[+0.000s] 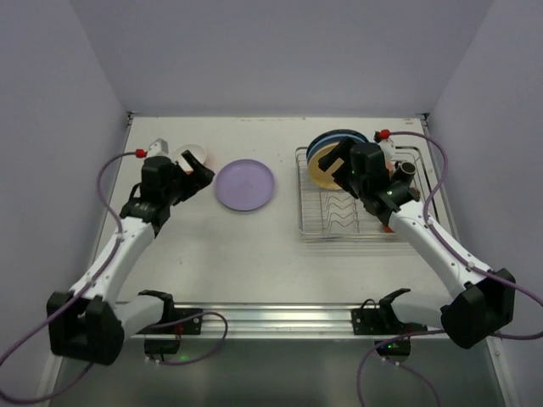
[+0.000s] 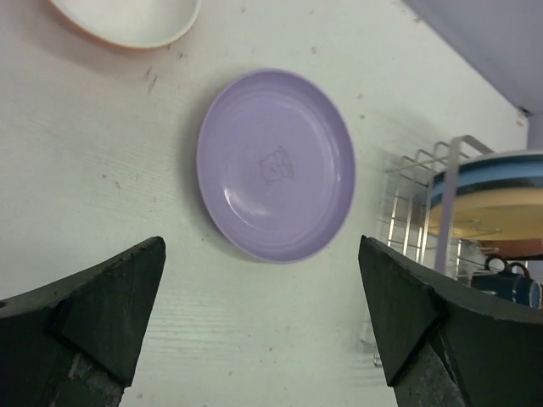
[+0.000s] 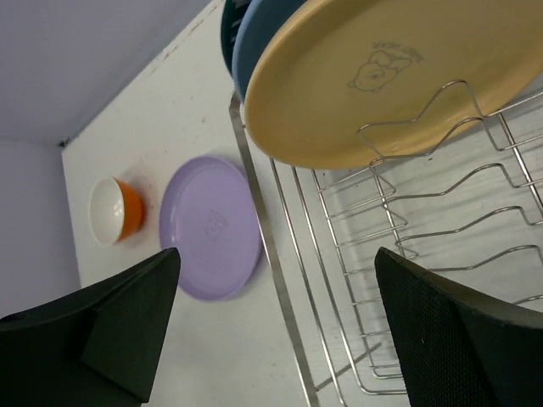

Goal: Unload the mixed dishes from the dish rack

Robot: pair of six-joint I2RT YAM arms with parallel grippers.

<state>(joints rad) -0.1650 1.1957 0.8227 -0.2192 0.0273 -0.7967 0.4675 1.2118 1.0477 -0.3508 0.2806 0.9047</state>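
Note:
The lilac plate [image 1: 245, 184] lies flat on the table left of the dish rack [image 1: 339, 218]. The orange bowl [image 1: 192, 155] with a white inside stands on the table further left. My left gripper [image 1: 197, 174] hovers open and empty beside the bowl. In its wrist view the plate [image 2: 276, 165] is just ahead of the gripper [image 2: 263, 314]. A yellow plate [image 3: 373, 76] and a blue plate [image 3: 254, 42] stand upright in the rack [image 3: 281, 289]. My right gripper [image 3: 276, 314] hangs open over the rack's left rim, in front of the yellow plate [image 1: 321, 172].
Dark mugs [image 1: 405, 170] sit at the rack's far right end, partly behind the right arm. A blue mug [image 2: 513, 284] shows to the right of the standing plates. Walls enclose the table on three sides.

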